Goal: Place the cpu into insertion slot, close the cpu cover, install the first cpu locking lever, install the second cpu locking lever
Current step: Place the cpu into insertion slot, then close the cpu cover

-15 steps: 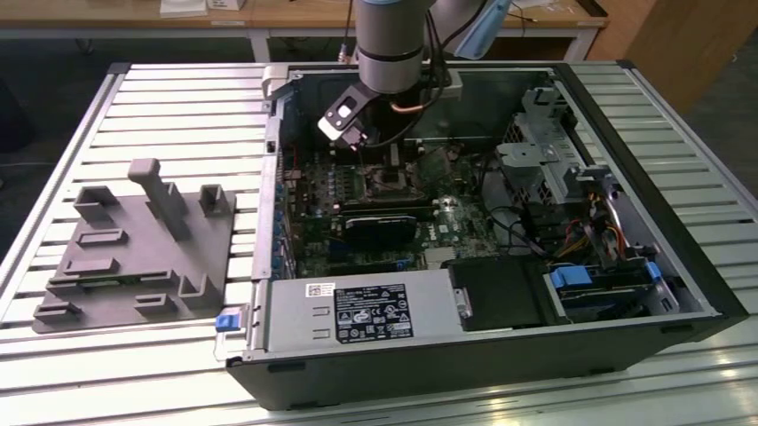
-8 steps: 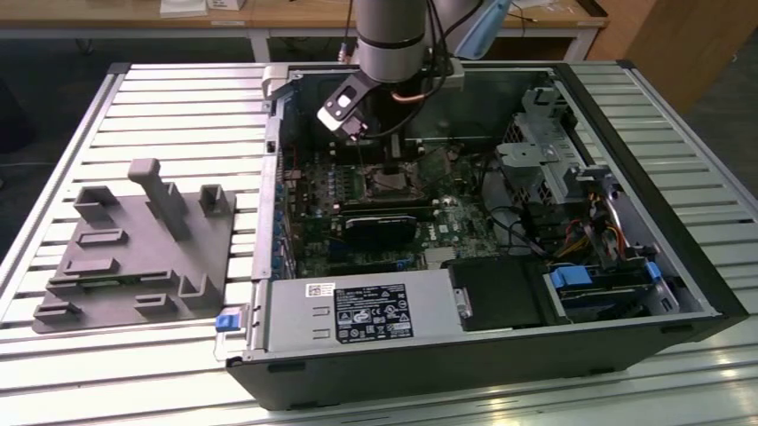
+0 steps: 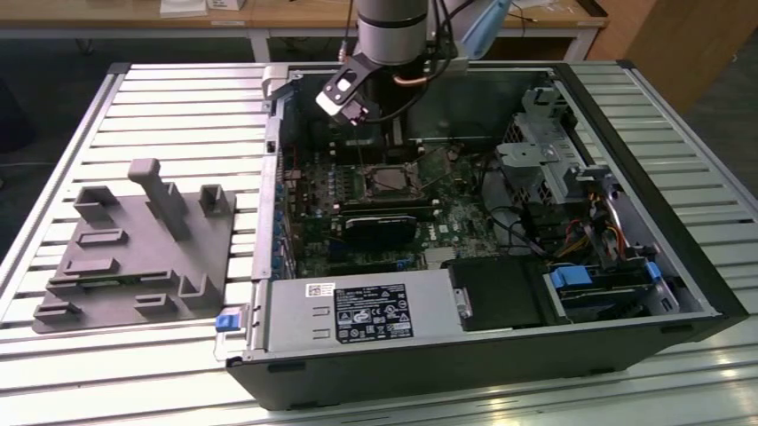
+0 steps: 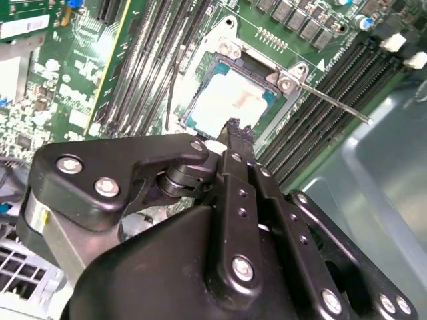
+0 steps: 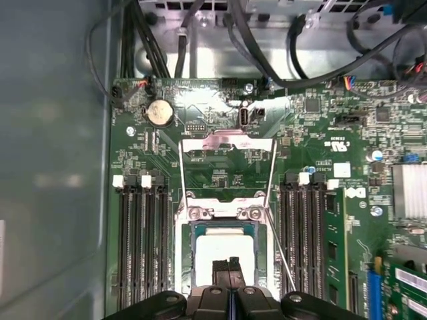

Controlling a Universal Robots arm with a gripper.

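On the gripper (image 5: 230, 265) I read the fingers as pressed together, tips over the cpu (image 5: 208, 255) — the chip lies seated in the insertion slot (image 3: 386, 182), roughly six o'clock from the arm (image 3: 393, 27) in the exterior view. The cpu cover (image 5: 229, 152) stands flipped open.

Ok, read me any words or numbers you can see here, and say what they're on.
Black-and-white label on the silver power supply box: print too small to read.
White square sticker on the green circuit board: blurred, unreadable.
White strip label in the second wrist view: blurred, unreadable.
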